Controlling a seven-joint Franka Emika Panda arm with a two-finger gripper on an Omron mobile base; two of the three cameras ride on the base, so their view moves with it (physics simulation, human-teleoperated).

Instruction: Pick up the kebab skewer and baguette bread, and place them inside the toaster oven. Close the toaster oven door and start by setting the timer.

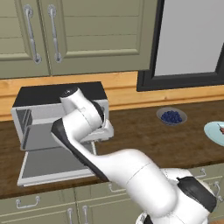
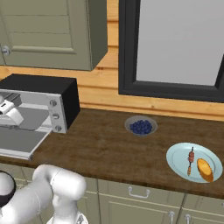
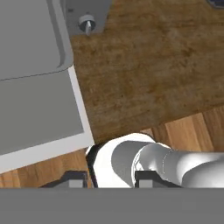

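Kebab skewer (image 2: 190, 160) and baguette bread (image 2: 204, 169) lie side by side, just apart, on a pale blue plate (image 2: 177, 159) at the far right of the wooden counter (image 2: 105, 146), well apart from the toaster oven (image 1: 39, 118) on the left. Toaster oven door (image 1: 48, 165) is dropped flat open toward me and the cavity looks bare, so I judge neither food item is loaded yet. My gripper (image 3: 107, 178) sits near the door's front corner, over the counter by the oven; in the hand view my two fingertips (image 3: 72, 179) stand apart with nothing between them, but I can't tell how wide they really are, so I'd call the hand empty and its opening uncertain. A bowl of blueberries (image 2: 141, 126) sits between the oven and the plate, toward the back. Risks from here: swinging my arm right could clip the open door's edge or knock the bowl on the way across. The skewer is thin and low on the plate, so a grasp may slip off or push it into the bread. The bread is round and could roll out of a shallow pinch. The plate may slide if I press down off centre.
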